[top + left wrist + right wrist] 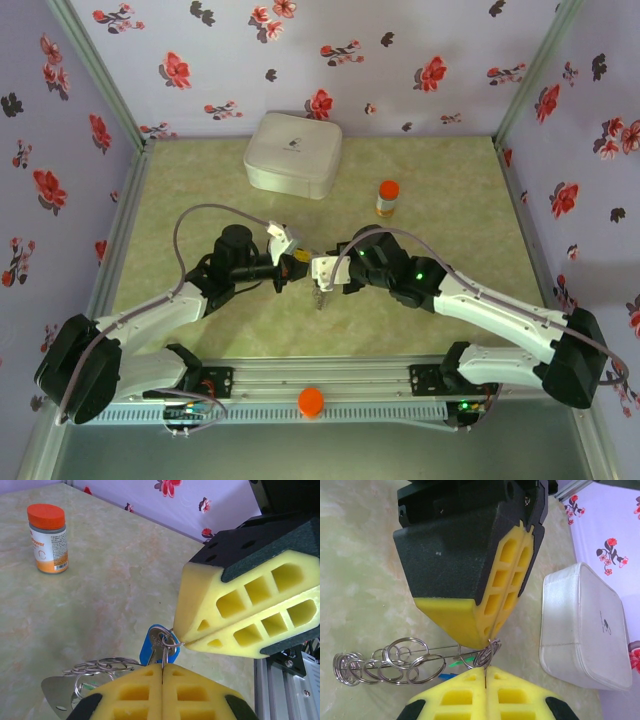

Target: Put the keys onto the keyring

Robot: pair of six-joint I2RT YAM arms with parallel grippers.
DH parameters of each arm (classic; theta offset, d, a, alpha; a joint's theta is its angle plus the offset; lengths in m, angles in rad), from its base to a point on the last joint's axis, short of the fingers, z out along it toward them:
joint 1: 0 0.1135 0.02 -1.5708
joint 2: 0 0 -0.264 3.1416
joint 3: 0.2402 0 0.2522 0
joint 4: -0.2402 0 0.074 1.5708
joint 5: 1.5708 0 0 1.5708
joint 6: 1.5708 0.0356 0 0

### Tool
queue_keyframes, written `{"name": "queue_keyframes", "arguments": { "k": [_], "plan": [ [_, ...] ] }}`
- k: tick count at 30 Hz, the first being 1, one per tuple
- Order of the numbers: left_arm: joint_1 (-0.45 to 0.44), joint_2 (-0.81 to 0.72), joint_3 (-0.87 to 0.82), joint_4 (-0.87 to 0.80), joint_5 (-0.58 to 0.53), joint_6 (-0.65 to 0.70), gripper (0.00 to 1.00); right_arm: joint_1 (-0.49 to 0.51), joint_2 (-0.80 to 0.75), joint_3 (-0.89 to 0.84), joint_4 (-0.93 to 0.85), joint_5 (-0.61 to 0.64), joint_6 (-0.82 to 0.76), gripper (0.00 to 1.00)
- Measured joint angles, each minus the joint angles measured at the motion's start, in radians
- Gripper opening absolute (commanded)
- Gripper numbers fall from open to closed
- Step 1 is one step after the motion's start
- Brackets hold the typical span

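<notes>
Finding the blue key above the middle of the table, between the two arms, head up, with the blade seeming to run down into the seam of the left gripper. Reading that gripper as pressed fully together on the blade, with no gap showing. Spotting only a sliver of the green key just beside it, too hidden for telling how it is attached.

Noting a small split ring through the blue head, the end link of the keyring, here a string of linked steel rings trailing away from the pinch. Not being able to tell whether the string is resting on the table. Seeing the right gripper meeting the left one tip to tip, likewise clamped tight and seemingly nipping that end ring.

Judging the step in hand as working a key head around the ring's coil. Doing it well:
- Holding the key hand firm as an anvil.
- Turning the ring hand in small arcs along the ring's own curve rather than tugging straight.
- Never loosening both pinches together.
- Watching the dangling links for snagging on the foam fingers.

Leaving alone the orange-capped bottle and the white case, both standing well apart.
</notes>
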Motion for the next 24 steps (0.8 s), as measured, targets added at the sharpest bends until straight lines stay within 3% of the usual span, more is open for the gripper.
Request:
{"name": "queue_keyframes", "arguments": {
  "k": [24],
  "plan": [
    [0.0,-0.002,-0.011,0.034,-0.002,-0.001,0.0,0.055,0.003,0.02,-0.058,0.047,-0.039,0.0]
  ]
}}
